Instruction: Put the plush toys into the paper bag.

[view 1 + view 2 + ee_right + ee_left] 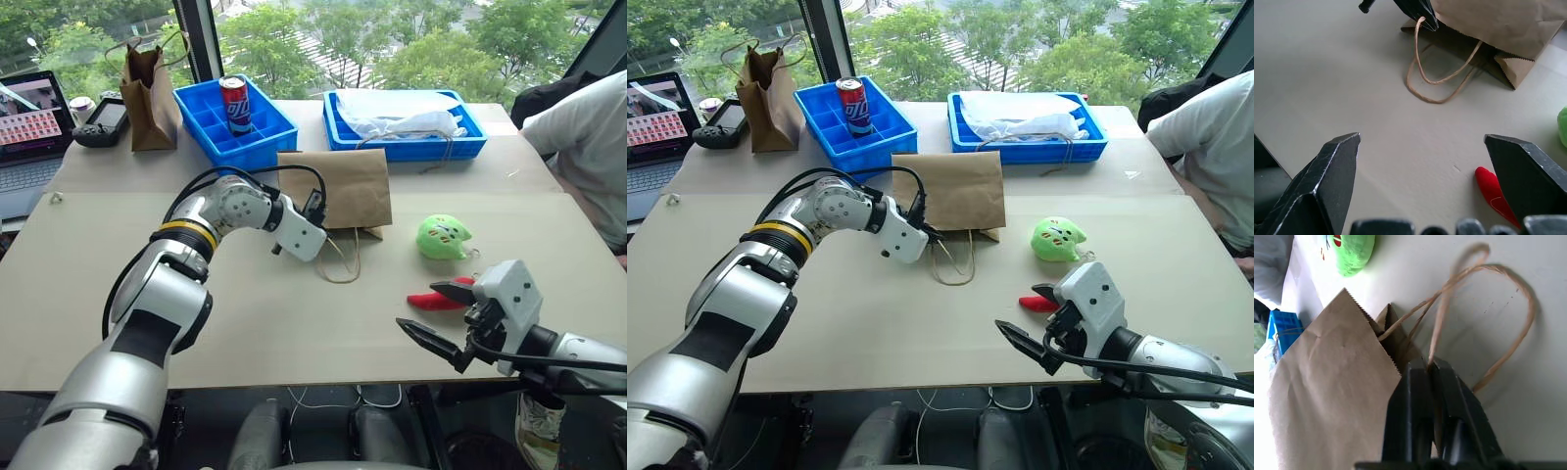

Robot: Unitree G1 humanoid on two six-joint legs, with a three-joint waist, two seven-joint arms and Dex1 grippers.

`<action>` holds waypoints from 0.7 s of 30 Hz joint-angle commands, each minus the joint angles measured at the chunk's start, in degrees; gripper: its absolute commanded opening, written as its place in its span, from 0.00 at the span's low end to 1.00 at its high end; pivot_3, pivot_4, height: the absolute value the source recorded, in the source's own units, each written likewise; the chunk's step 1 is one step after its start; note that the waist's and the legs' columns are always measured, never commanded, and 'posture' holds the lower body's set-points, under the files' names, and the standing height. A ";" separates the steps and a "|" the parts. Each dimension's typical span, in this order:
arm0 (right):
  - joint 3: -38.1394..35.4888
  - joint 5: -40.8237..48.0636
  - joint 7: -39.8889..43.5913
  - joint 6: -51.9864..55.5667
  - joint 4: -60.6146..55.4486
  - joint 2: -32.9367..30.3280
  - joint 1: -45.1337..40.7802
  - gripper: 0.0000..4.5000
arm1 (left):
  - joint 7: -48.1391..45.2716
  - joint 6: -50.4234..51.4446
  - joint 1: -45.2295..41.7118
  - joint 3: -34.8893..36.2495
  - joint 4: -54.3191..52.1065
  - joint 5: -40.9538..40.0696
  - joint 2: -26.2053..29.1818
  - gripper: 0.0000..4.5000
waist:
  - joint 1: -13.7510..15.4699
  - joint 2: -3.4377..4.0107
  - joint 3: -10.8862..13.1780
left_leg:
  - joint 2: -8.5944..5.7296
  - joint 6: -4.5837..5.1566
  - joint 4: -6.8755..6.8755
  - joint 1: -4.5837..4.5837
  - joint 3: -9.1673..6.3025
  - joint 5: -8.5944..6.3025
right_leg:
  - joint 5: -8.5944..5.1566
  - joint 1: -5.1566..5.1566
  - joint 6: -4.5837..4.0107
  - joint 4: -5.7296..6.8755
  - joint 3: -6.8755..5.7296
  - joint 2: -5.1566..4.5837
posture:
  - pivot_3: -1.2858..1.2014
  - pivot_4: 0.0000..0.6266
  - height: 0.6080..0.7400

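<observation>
Now left claw (1431, 369) pinches the paper bag (338, 186) handle; right claw (437, 313) agape.

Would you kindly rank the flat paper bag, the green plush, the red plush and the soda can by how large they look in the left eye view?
1. Flat paper bag
2. Green plush
3. Soda can, though it stands farther from the camera
4. Red plush, partly hidden behind the right gripper's fingers, so its rank is unsure

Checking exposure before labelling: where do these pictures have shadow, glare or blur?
Left wrist view: paper bag washes out pale along one edge, and the cord handle casts a soft shadow on the table. Right wrist view: dark shadow under the bag mouth, right gripper fingers near and soft.
</observation>
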 commanded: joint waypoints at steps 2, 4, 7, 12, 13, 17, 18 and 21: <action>0.14 0.55 0.42 -0.14 -0.22 -0.62 -1.10 1.00 | -19.64 14.79 -2.40 13.38 -1.91 -19.95 -3.21 0.01 | -0.03 0.00 0.00 | 0.00 0.00 0.03 -0.01 -0.01 0.00 | 0.00 0.01 0.00 0.01 -0.02 -0.01 | 0.52 0.24 1.00; 1.29 0.96 -0.44 0.30 0.34 0.24 -1.53 1.00 | -23.70 21.04 -3.02 15.70 -4.49 -23.18 -3.52 0.01 | -0.34 0.00 0.00 | 0.01 0.00 0.08 -0.02 0.00 0.00 | 0.00 0.01 0.00 0.03 -0.01 0.00 | 0.52 0.24 1.00; 4.40 1.00 -2.60 1.58 0.93 1.95 -1.66 1.00 | -27.74 31.42 -2.58 17.52 -10.52 -26.55 -3.47 0.01 | -0.69 0.00 0.00 | 0.01 0.00 0.08 -0.01 -0.04 0.00 | 0.00 0.03 -0.01 0.05 -0.02 0.04 | 0.52 0.24 1.00; 8.36 -1.18 -7.33 2.43 3.61 6.14 -3.03 0.94 | -31.33 46.45 1.56 17.72 -24.62 -29.66 -0.71 0.00 | -1.34 0.01 0.00 | 0.00 0.01 0.07 -0.01 -0.04 -0.01 | 0.00 0.02 0.00 0.06 0.01 0.03 | 0.52 0.24 1.00; 9.02 -1.47 -8.86 1.59 4.77 8.62 -4.05 0.89 | -31.42 50.61 2.68 17.70 -28.24 -30.27 0.19 0.00 | -1.44 0.01 0.00 | 0.01 0.02 0.07 0.00 -0.04 -0.01 | 0.00 0.03 0.00 0.08 0.02 0.03 | 0.52 0.24 1.00; 13.21 -5.55 -13.83 -1.53 8.06 17.51 -8.52 0.63 | -30.69 63.12 6.66 17.56 -40.31 -32.34 2.98 0.00 | -1.95 0.02 0.00 | 0.03 0.01 0.05 0.09 -0.05 -0.01 | -0.01 0.00 -0.01 0.23 0.09 0.10 | 0.52 0.24 1.00; 14.23 -6.40 -14.72 -2.13 8.64 19.50 -9.77 0.55 | -30.51 65.02 7.58 17.35 -42.70 -32.63 3.48 0.00 | -1.99 0.03 0.00 | 0.03 0.01 0.06 0.10 -0.05 0.00 | -0.02 -0.04 -0.02 0.30 0.10 0.10 | 0.52 0.24 1.00; 18.34 -9.11 -17.11 -3.49 12.52 26.11 -14.94 0.31 | -28.24 75.50 9.22 18.44 -49.72 -36.48 2.96 0.00 | -2.02 0.04 0.01 | 0.02 0.00 0.09 0.13 -0.05 0.00 | -0.06 -0.09 -0.04 0.52 0.13 0.10 | 0.52 0.24 1.00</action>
